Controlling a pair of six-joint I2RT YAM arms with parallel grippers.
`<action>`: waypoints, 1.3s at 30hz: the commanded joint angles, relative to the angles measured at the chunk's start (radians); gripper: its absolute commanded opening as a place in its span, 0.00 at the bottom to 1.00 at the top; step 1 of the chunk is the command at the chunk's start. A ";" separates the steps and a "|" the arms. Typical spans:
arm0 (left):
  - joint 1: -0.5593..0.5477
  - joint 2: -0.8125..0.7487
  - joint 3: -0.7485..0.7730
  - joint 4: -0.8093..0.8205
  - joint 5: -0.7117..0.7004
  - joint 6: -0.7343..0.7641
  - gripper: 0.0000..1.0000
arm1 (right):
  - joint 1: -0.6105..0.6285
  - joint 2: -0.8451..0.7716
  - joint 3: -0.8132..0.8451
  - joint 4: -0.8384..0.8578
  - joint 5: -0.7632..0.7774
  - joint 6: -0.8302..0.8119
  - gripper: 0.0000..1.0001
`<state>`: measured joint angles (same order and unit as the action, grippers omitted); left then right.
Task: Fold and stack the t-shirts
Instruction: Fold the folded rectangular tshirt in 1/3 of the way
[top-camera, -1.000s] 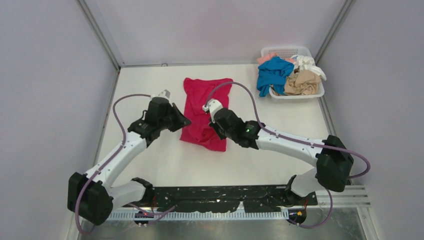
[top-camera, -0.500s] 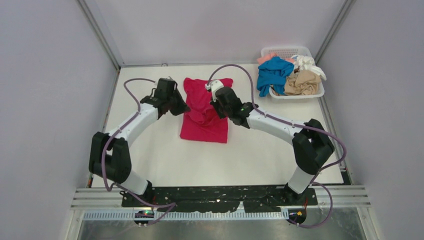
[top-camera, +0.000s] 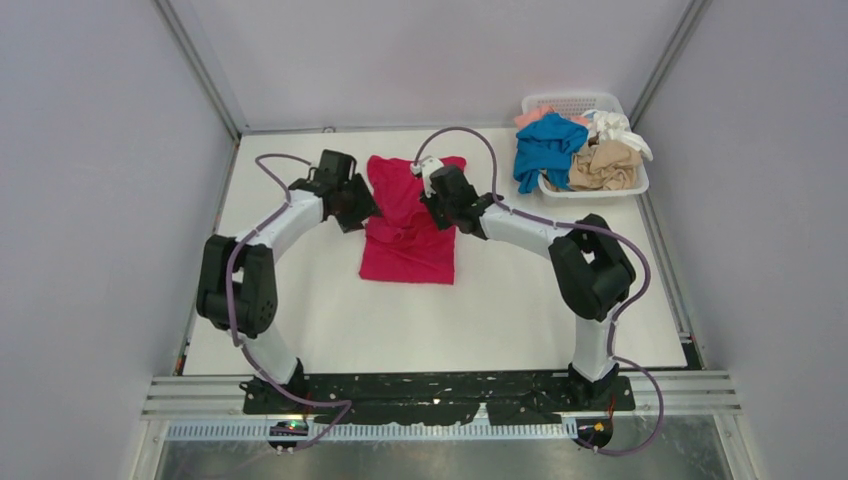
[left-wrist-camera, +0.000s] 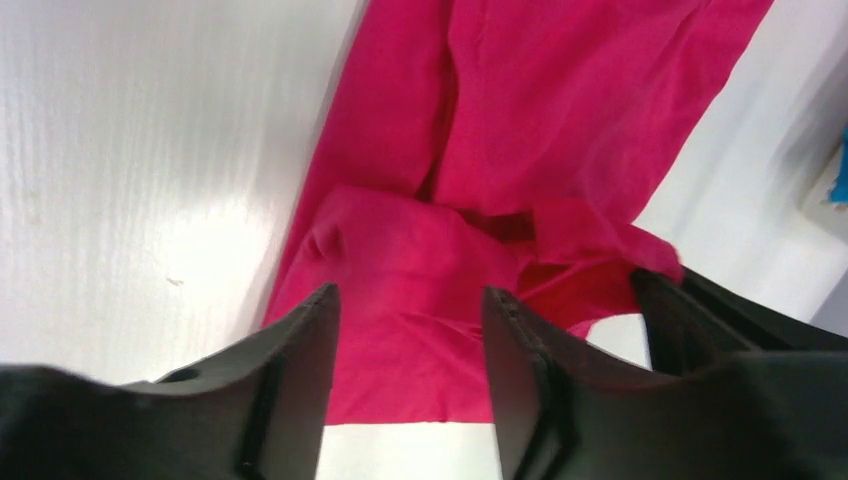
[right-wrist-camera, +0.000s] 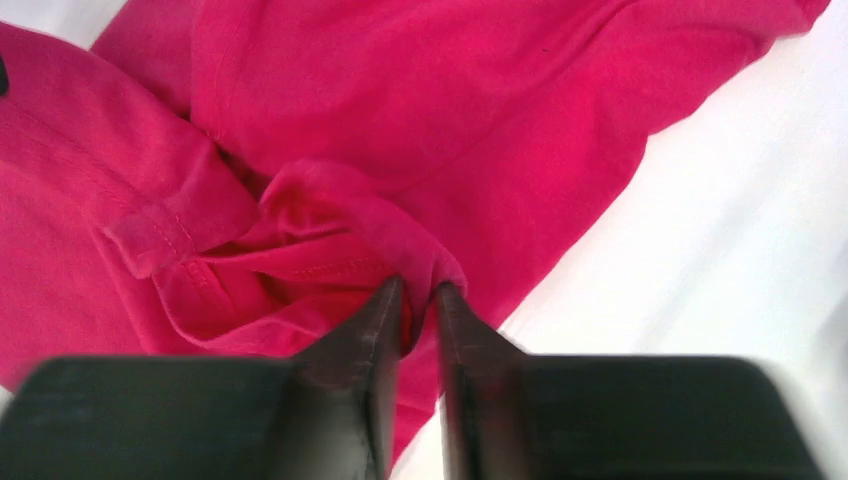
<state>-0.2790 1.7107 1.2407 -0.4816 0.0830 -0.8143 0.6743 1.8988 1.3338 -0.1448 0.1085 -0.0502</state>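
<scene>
A magenta-red t-shirt (top-camera: 410, 240) lies mid-table, its near part folded up over the far part (left-wrist-camera: 520, 120) (right-wrist-camera: 400, 100). My left gripper (top-camera: 362, 207) hovers at the shirt's left edge; in the left wrist view it (left-wrist-camera: 410, 295) stands open above the cloth, holding nothing. My right gripper (top-camera: 438, 205) is over the shirt's right side. Its fingers (right-wrist-camera: 418, 288) are parted a little, with a raised fold of the red cloth still standing between them. More t-shirts, blue (top-camera: 545, 145), tan (top-camera: 605, 165), white (top-camera: 615, 125) and peach-pink (top-camera: 530, 115), are heaped at the far right.
The heaped shirts sit in a white lattice basket (top-camera: 570, 100) at the far right corner. Grey walls with metal posts close in the table on three sides. Both arms reach far forward, the right one's cable arching over the shirt's far end.
Both arms have swung away from the bases, lowering the shirt's fold onto the cloth. The left gripper has opened and let go; the right fingers have parted.
</scene>
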 joint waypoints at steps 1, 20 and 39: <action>0.016 0.030 0.074 -0.023 0.031 0.027 0.68 | -0.017 0.017 0.075 0.029 -0.019 0.009 0.39; 0.060 -0.463 -0.357 -0.142 -0.263 0.046 1.00 | 0.116 -0.068 -0.071 0.166 -0.477 0.197 0.95; 0.111 -0.542 -0.427 -0.157 -0.267 0.071 1.00 | 0.057 0.257 0.307 -0.010 -0.260 0.064 0.95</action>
<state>-0.1806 1.2068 0.8204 -0.6380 -0.1581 -0.7650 0.7704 2.1300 1.5417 -0.1577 -0.2264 0.0586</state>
